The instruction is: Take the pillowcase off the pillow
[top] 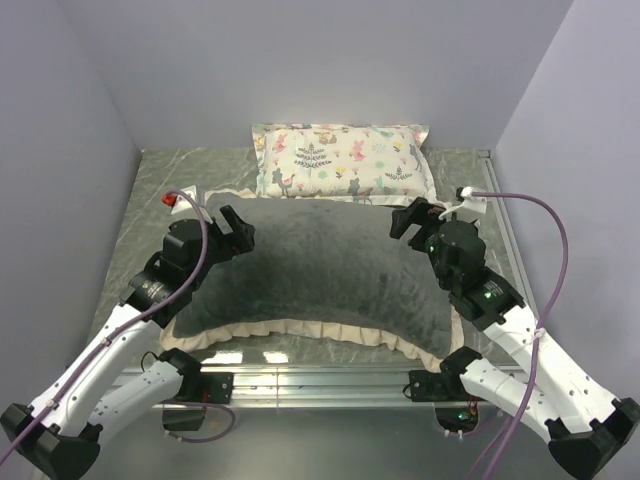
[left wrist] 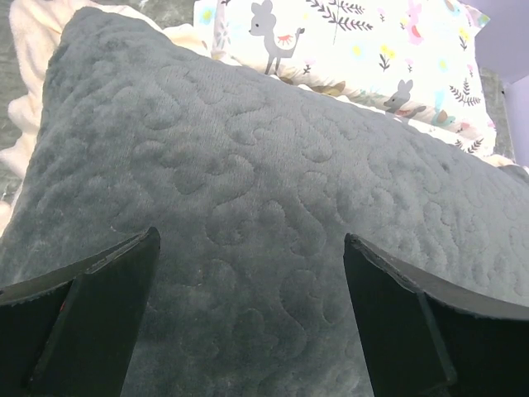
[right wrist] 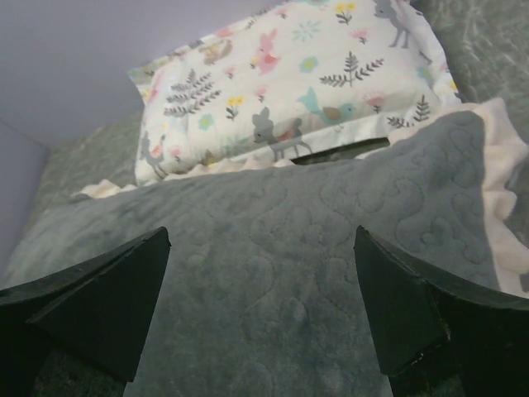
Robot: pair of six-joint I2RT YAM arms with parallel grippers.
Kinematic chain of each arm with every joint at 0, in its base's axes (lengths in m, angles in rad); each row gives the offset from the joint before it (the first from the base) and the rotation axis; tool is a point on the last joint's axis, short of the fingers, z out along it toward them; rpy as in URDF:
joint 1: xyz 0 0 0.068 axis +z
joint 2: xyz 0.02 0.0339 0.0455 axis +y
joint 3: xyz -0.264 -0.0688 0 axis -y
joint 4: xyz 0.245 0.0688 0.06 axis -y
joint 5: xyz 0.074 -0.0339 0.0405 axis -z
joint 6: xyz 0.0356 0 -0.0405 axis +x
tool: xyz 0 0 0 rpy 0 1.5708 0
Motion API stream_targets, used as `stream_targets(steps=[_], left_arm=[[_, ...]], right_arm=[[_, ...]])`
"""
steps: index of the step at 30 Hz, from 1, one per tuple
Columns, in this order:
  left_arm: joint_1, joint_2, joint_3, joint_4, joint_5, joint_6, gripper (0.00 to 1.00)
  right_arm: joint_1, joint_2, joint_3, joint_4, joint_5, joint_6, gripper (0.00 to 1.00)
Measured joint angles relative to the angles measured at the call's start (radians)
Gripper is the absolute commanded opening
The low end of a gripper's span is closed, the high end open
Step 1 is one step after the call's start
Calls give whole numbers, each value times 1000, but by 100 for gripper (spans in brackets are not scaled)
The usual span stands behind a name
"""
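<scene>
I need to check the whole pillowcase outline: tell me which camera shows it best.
Top external: the pillowcase shows nearly whole, grey face up, cream frill along its near edge. Left wrist: close grey plush, some cream frill and part of the printed pillow. Right wrist: grey plush with a cream edge.

Robot test cell, probably in a laboratory. Plain lilac walls (top: 60, 120) box in a marble-patterned table (top: 165, 170); two arms (top: 110, 345) are bolted to a metal rail (top: 320, 378) at its near edge, trailing purple cables (top: 557, 260). The pillowcase (top: 320, 270) lies on the bare tabletop beside a printed pillow (top: 340, 160).
</scene>
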Motion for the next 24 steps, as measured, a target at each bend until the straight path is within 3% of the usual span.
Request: stream_targets(steps=[13, 24], left_arm=[[0, -80, -22, -30, 100, -32, 99], [-76, -154, -138, -119, 129, -106, 99]], right_arm=[[30, -56, -7, -124, -176, -74, 100], [360, -116, -87, -217, -84, 29, 100]])
